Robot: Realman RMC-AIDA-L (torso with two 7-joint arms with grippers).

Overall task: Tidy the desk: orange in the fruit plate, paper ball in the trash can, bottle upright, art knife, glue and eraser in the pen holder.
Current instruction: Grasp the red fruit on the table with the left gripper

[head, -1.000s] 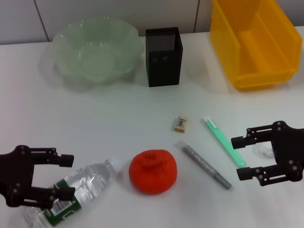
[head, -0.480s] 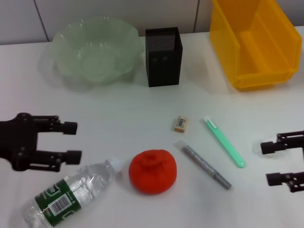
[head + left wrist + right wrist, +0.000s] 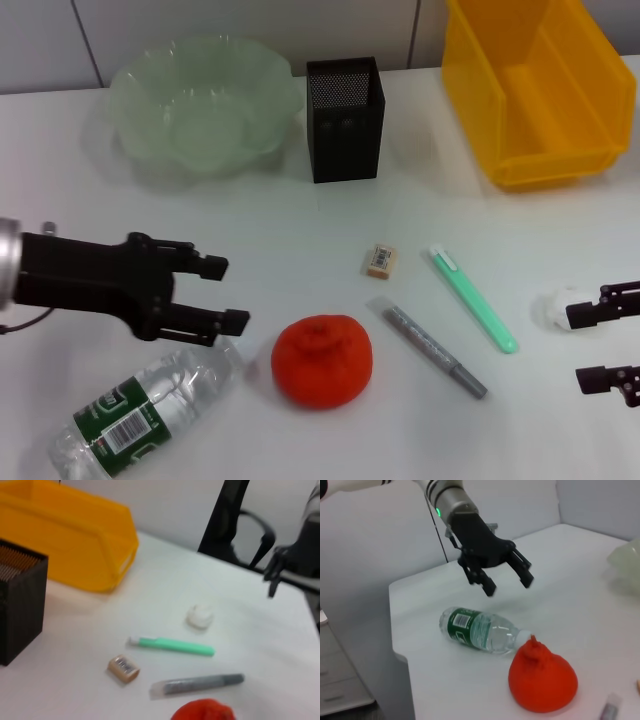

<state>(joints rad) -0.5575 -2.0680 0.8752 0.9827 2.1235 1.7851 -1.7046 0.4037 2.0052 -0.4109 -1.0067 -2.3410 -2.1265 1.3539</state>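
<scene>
The left gripper [image 3: 220,294] hovers above the desk [image 3: 300,215] with its fingers spread and nothing between them, just up and to the left of the orange [image 3: 322,360] and directly over the cap end of the bottle [image 3: 150,405]. The bottle lies on its side; its long axis runs diagonally, base toward the near-left corner of the desk and cap toward the orange. Judged from this position, the left arm is the nearer one for both items, and the orange sits just beyond the fingertips, to the lower right. The right gripper [image 3: 605,345] is at the right edge of the desk, fingers spread and holding nothing, with the paper ball [image 3: 553,308] just beside its upper finger; the right arm is therefore the nearer one for the paper ball. Item count: one orange, one bottle, one paper ball, one eraser [image 3: 380,260], one green pen-shaped stick [image 3: 473,298], one grey pen-shaped stick [image 3: 430,348]. Containers along the far edge: one fruit plate [image 3: 205,105], one pen holder [image 3: 345,118], one trash can [image 3: 535,85]. All three appear empty.
</scene>
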